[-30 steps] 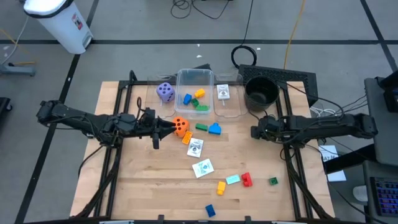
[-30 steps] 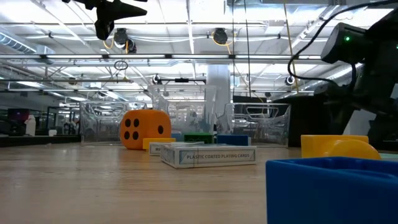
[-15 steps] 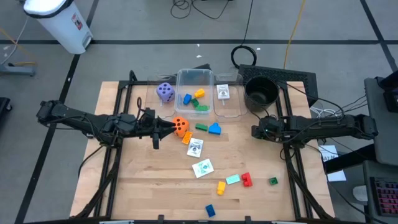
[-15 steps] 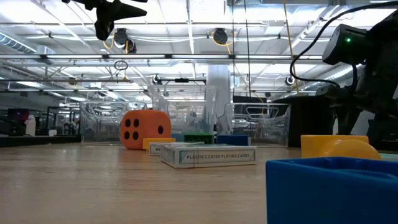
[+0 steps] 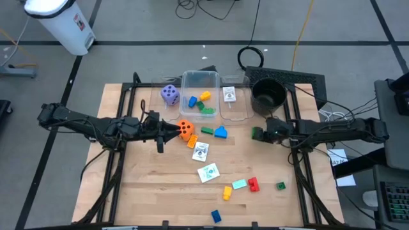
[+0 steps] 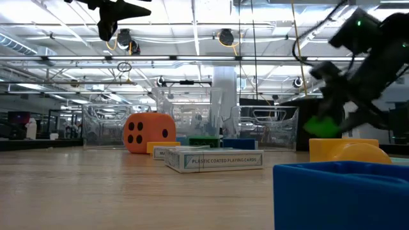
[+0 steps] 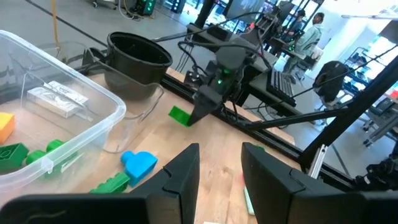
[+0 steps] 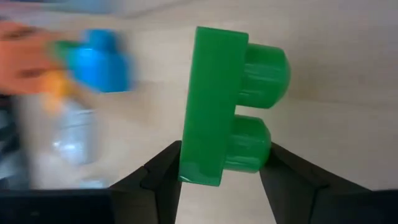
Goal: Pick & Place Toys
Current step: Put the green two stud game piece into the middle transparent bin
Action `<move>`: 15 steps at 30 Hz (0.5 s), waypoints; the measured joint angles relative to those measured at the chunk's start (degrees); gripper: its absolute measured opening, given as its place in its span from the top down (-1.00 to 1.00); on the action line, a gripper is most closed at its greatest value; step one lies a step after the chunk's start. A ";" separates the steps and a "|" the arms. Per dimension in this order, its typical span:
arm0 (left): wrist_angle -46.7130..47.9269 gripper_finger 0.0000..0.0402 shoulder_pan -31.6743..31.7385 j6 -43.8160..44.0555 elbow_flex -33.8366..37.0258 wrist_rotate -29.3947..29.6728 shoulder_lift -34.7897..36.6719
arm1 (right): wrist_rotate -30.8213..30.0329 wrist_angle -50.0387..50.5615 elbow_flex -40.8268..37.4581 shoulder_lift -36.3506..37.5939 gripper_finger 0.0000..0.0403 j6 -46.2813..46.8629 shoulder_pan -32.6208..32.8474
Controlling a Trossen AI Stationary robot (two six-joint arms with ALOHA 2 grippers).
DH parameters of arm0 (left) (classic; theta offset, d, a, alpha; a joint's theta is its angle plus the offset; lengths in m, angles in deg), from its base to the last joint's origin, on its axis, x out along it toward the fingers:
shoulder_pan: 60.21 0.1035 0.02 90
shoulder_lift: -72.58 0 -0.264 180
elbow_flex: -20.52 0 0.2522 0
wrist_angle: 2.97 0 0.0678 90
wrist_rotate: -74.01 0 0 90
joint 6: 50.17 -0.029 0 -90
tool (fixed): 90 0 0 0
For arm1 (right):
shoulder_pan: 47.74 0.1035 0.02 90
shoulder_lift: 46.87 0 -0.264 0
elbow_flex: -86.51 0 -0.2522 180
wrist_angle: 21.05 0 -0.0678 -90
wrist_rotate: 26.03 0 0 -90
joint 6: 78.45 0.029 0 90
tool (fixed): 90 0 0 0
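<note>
my right gripper (image 8: 219, 171) pinches a green two-stud block (image 8: 225, 106) between its fingers, so i should carry it level over the clear tub (image 5: 192, 78) before letting go.

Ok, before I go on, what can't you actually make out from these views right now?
- Print on the small white printed cards: too small in the high view.
- Right gripper with its green plastic building block: motion-blurred in the low view.
- Blue plastic block: cut off by the low view's edge.
- Black round pot: its inside is too dark to tell, high view.
</note>
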 joint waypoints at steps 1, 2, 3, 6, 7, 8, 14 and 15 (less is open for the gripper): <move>-0.07 0.39 0.11 0.09 0.00 0.00 0.00 | -0.05 -3.59 0.06 0.07 0.12 -0.02 0.64; -0.28 0.39 0.28 0.03 0.00 0.00 0.02 | -0.17 -7.07 0.07 0.14 0.12 0.10 1.30; -0.58 0.39 0.43 0.07 0.00 0.00 0.01 | -0.41 -10.80 0.07 0.27 0.12 0.41 1.94; -0.77 0.39 1.50 0.43 0.00 -0.04 0.02 | -1.76 -23.21 0.20 -0.13 0.12 0.85 4.17; -0.94 0.39 1.91 0.73 0.00 -0.20 0.02 | -1.86 -26.84 0.20 -0.42 0.12 0.92 4.90; -1.14 0.39 2.49 1.11 0.00 -0.55 0.01 | -1.83 -30.24 0.20 -0.71 0.12 0.94 5.61; -8.87 0.39 6.87 -2.42 -0.04 -12.02 -3.42 | -1.53 -46.49 0.20 -3.40 0.12 0.99 9.86; -11.14 0.39 7.66 -2.63 -0.48 -13.80 -4.78 | -1.53 -48.88 0.21 -4.30 0.12 0.96 10.47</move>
